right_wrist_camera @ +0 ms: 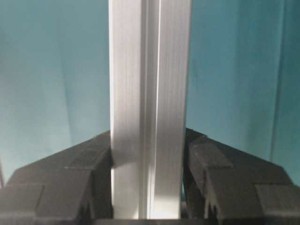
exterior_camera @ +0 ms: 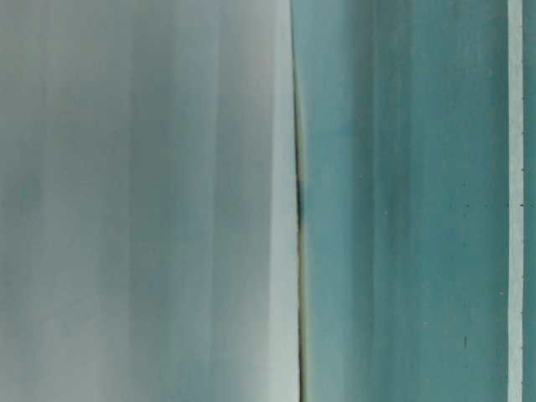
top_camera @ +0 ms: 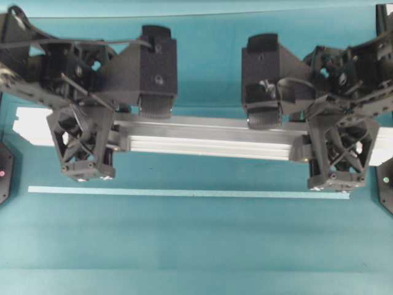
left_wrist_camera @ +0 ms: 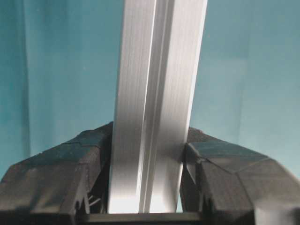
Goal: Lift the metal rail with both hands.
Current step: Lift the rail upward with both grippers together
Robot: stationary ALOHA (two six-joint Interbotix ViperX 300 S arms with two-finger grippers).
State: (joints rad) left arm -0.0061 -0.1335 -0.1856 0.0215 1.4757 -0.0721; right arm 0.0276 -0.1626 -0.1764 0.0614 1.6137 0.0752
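Overhead view: the rail (top_camera: 209, 138) runs across the middle of the picture from 9 o'clock to 3 o'clock, silver-grey with lengthwise grooves. The arms cover parts of it, and both of its ends look washed out white. The left gripper (top_camera: 83, 144) sits over the rail toward 9 o'clock, the right gripper (top_camera: 341, 150) over it toward 3 o'clock; a grey fingertip of each shows against the rail's near side, so this view partly shows the grip. Toward 6 o'clock of the rail, apart from it, a thin pale tape strip (top_camera: 184, 192) lies parallel on the teal worktop (top_camera: 196, 246).

Table-level view: almost everything is blur. A pale grey mass fills the 9 o'clock half, teal fills the 3 o'clock half, and a pale stripe runs along the 3 o'clock edge. I cannot tell what any of it is.

Left wrist view: the rail (left_wrist_camera: 157, 93) rises from 6 o'clock to 12 o'clock, brushed and bright, one groove down its middle. The left gripper (left_wrist_camera: 147, 187) pinches it, a black finger (left_wrist_camera: 70, 178) against each side; the fingers are cut off at the bottom edge.

Right wrist view: the rail (right_wrist_camera: 150, 93) stands upright in the picture's middle, its top cut off at 12 o'clock. The right gripper (right_wrist_camera: 147, 187) pinches it between both black fingers (right_wrist_camera: 225, 178).
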